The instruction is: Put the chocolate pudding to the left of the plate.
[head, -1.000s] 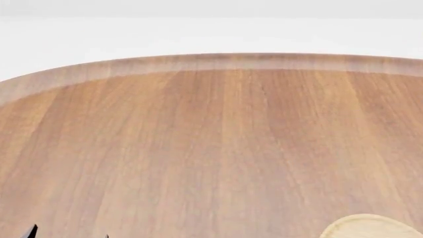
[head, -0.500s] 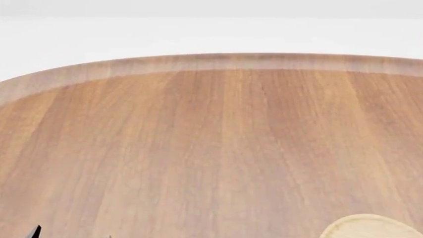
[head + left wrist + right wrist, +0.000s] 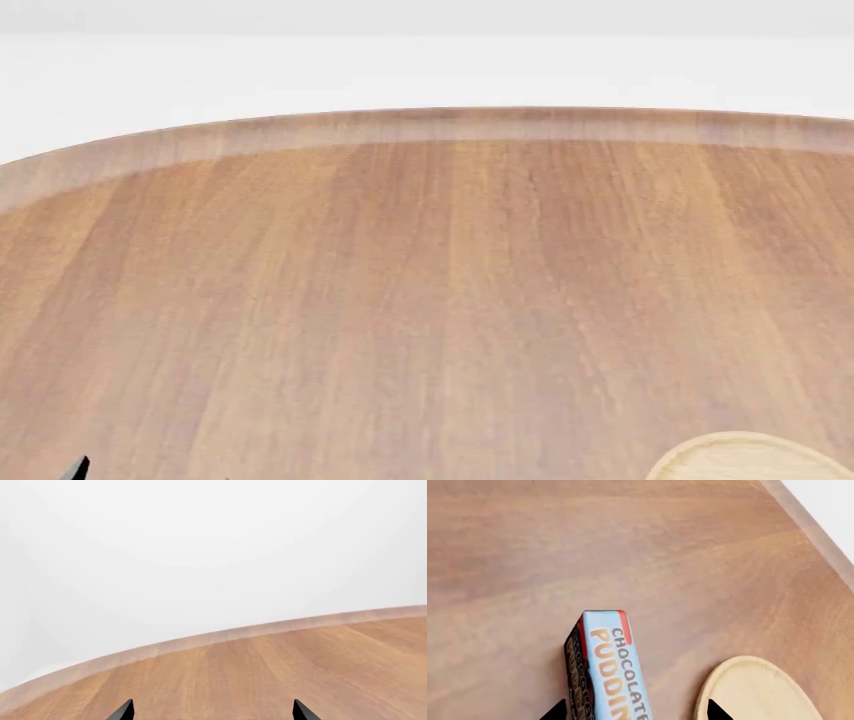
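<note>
I am looking at the big brown bench (image 3: 427, 300). The plate (image 3: 757, 692) is lying on it, and the chocolate pudding (image 3: 606, 670) is sitting just beside the plate. My right claw (image 3: 635, 711) is hanging wide open around the pudding. My left claw (image 3: 212, 711) is hanging open, holding nothing.

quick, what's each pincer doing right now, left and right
Left pincer: open, holding nothing.
Right pincer: open, tips either side of the chocolate pudding, not visibly gripping.
</note>
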